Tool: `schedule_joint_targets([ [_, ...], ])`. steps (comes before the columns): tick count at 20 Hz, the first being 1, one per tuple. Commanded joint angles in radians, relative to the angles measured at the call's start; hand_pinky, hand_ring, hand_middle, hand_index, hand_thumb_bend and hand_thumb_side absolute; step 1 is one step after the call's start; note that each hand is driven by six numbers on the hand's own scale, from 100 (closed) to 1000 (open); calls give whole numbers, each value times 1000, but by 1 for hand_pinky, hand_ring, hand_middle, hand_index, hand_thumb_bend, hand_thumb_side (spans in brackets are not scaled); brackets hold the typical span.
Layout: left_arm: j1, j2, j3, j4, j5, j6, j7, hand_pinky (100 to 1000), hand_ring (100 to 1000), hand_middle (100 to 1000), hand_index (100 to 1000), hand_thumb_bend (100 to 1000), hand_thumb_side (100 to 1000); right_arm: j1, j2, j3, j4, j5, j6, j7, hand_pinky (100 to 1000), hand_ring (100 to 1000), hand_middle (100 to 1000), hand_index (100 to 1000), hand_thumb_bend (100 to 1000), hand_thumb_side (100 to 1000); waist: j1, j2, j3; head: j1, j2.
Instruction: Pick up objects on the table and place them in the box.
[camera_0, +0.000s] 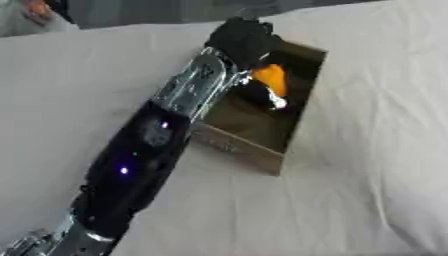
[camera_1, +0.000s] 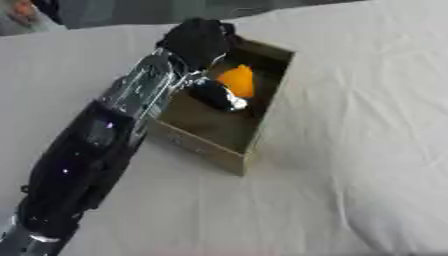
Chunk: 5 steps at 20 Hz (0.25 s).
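The left arm (camera_0: 149, 145) ran from the lower left corner of the frame up toward the upper middle, black along its lower length and silver nearer the wrist. The left hand (camera_1: 197, 40) hung over the far left edge of the box (camera_1: 206, 150), a brown open box lying on the white cloth (camera_1: 350, 175) around the middle of the frame. Its dark fingers (camera_1: 217, 96) were open above the box, clear of an orange object (camera_1: 238, 81) that sat just right of them, within the box's far half. The fingers were not gripping it.
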Motion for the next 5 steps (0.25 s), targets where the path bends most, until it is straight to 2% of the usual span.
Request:
schedule_joint_targets([
  [1, -5, 55, 46, -124, 69, 52, 58, 718, 780, 714, 855, 216, 865, -3, -16, -15, -14, 1, 1, -6, 770, 836, 801, 893, 100, 597, -10, -23, 5, -11, -1],
  [2, 9, 72, 65, -169, 123, 83, 96, 690, 747, 674, 851, 119, 876, -2, -17, -17, -14, 2, 1, -9, 770, 836, 801, 893, 100, 596, -11, -23, 9, -17, 2],
  [3, 23, 89, 78, -207, 186, 116, 134, 690, 747, 674, 851, 119, 876, 0, -18, -19, -14, 3, 1, -11, 770, 836, 801, 893, 100, 596, -11, -23, 12, -20, 3],
  [4, 40, 104, 97, -244, 256, 154, 178, 665, 695, 617, 850, 100, 922, 1, -18, -21, -14, 4, 1, -14, 770, 835, 801, 893, 100, 595, -11, -22, 17, -25, 4],
  [5, 60, 121, 118, -285, 342, 198, 236, 661, 675, 601, 846, 100, 927, 3, -18, -24, -14, 6, 1, -17, 770, 835, 801, 893, 100, 594, -12, -21, 21, -29, 4],
])
